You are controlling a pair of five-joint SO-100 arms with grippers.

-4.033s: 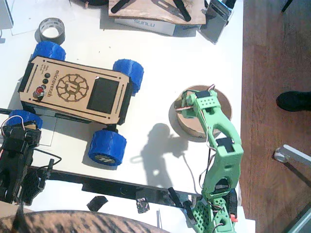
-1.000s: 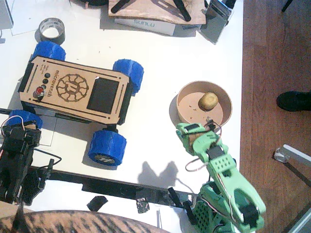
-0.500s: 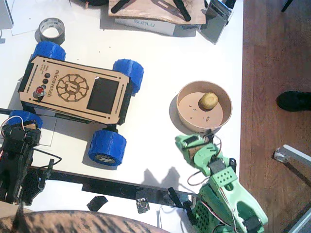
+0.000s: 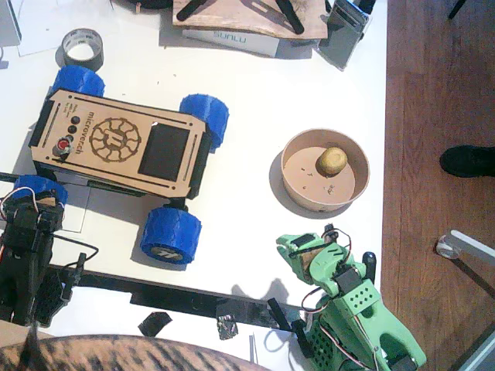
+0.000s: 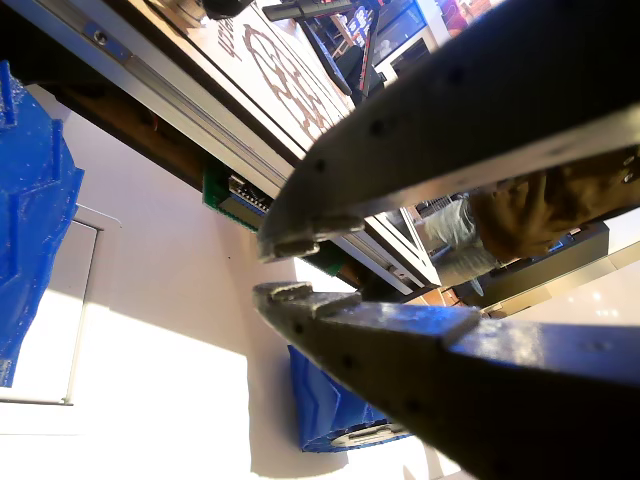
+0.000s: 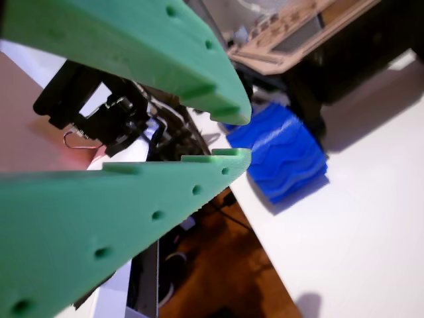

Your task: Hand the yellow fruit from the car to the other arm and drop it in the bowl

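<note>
The fruit (image 4: 331,161) lies free inside the bowl (image 4: 298,189), toward its 1 o'clock wall, so the drop looks done. At 6 o'clock from the bowl, the green tool (image 4: 303,252) has its jaws a little apart and holds nothing. The car (image 4: 120,142) stands at 9 o'clock; below it the black tool (image 5: 268,268) rests, jaws slightly apart and empty.

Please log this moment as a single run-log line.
yellow fruit: in bowl | green arm's end effector: open, empty, near table edge | black arm's end effector: open, beside car
</note>
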